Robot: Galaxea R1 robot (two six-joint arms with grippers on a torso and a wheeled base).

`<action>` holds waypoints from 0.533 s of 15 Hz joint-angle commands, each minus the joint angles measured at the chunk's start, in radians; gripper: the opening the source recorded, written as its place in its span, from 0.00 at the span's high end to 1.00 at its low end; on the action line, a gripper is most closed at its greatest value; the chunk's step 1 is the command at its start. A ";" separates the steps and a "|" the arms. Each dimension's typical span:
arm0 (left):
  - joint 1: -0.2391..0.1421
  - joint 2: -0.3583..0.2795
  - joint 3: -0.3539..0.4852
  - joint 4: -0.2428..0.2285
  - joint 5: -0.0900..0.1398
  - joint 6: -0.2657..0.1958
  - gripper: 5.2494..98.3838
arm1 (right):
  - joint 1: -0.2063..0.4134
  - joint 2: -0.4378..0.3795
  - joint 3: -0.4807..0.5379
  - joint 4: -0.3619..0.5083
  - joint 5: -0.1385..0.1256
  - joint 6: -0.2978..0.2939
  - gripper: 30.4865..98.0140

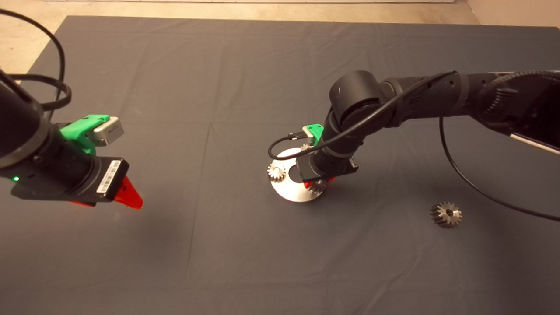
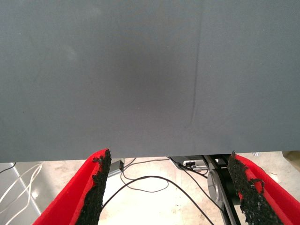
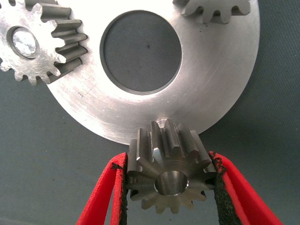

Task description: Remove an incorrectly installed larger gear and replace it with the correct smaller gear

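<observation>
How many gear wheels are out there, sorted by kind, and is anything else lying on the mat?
Pale small gears: 2, on the plate
Smaller gear, darker: 1, gripped in the right tool
Larger gear: 1, alone on the mat
Round silver plate with a centre hole: 1
Total: 5

Mat was plain dark grey. Round plate was bright silver. Gear at upper left was pale silver; the gear between the red fingers was darker grey steel. Big gear, lower right, was dark grey.
</observation>
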 commanded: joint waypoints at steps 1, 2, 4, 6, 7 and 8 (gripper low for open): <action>-0.016 -0.004 -0.002 0.000 0.133 0.005 0.37 | 0.037 0.010 0.012 -0.016 0.001 0.002 0.91; -0.016 -0.004 0.000 -0.001 0.133 0.005 0.37 | 0.037 0.008 0.013 -0.016 0.001 0.003 0.91; -0.017 -0.004 -0.002 -0.001 0.133 0.004 0.37 | 0.037 -0.001 0.034 -0.016 0.002 0.015 0.91; -0.016 -0.002 -0.002 0.001 0.133 0.003 0.37 | 0.037 -0.013 0.058 -0.016 0.000 0.015 0.91; -0.016 -0.002 -0.004 0.001 0.133 0.003 0.37 | 0.037 -0.033 0.082 -0.016 0.002 0.017 0.91; -0.016 -0.001 -0.013 -0.001 0.133 0.003 0.37 | 0.037 -0.057 0.132 -0.016 0.003 0.018 0.91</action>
